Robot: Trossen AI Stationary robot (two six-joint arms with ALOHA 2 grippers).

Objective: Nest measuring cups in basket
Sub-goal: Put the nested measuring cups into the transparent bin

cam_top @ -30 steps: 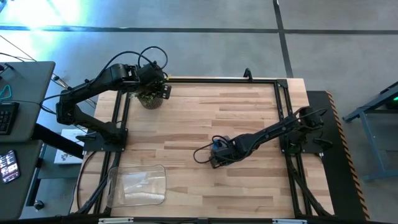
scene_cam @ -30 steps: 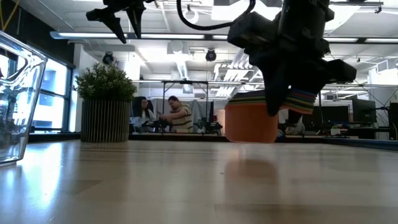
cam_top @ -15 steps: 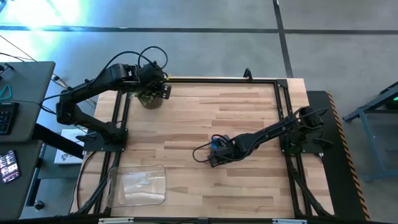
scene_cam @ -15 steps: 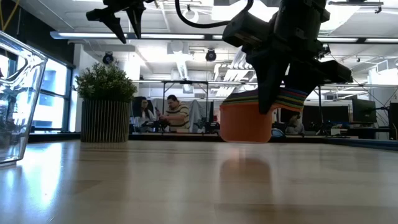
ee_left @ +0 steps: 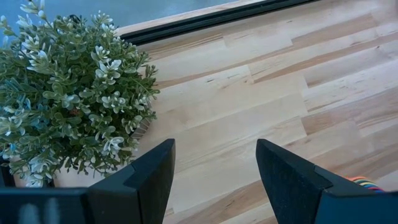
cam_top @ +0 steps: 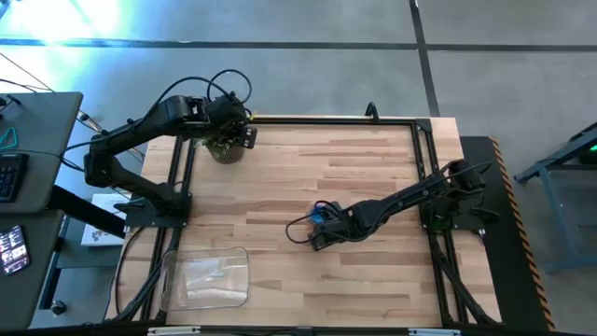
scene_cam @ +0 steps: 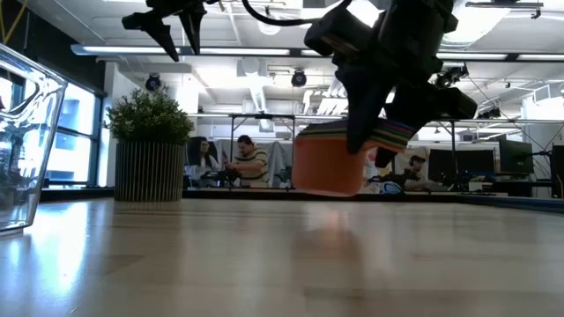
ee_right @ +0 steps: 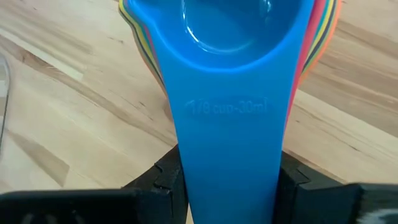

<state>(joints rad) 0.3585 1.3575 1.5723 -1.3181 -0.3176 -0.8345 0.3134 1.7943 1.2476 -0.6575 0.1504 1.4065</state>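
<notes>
Nearest the front edge of the table (cam_top: pixel 373 159), at its left corner, sits the clear basket (cam_top: pixel 205 277), nothing visible inside. Farther in, right of the basket and near the table's middle, hangs the right gripper (cam_top: pixel 320 228), clamped on the handles of the nested measuring cups (scene_cam: pixel 330 163), blue handle on top in the wrist view, orange bowl lowest; in the low view the stack looks clear of the wood, tilted a little. Farthest from the basket, at the back left edge, waits the left gripper (ee_left: pixel 214 180) with fingers spread and empty, poised over the potted plant (cam_top: pixel 224 147).

Step in hand, by the look of it: carrying the stack toward the basket. Best done by keeping the stack level so no cup slides out of the nest, holding enough height to pass over the basket's near wall, centring above the floor of the bin, lowering until the orange bowl rests, and only then releasing.

Underneath, pale butcher-block planks framed by black rails. Beyond the table, an open workshop with ceiling strip lights, windows, and seated people (scene_cam: pixel 247 163) at benches.
</notes>
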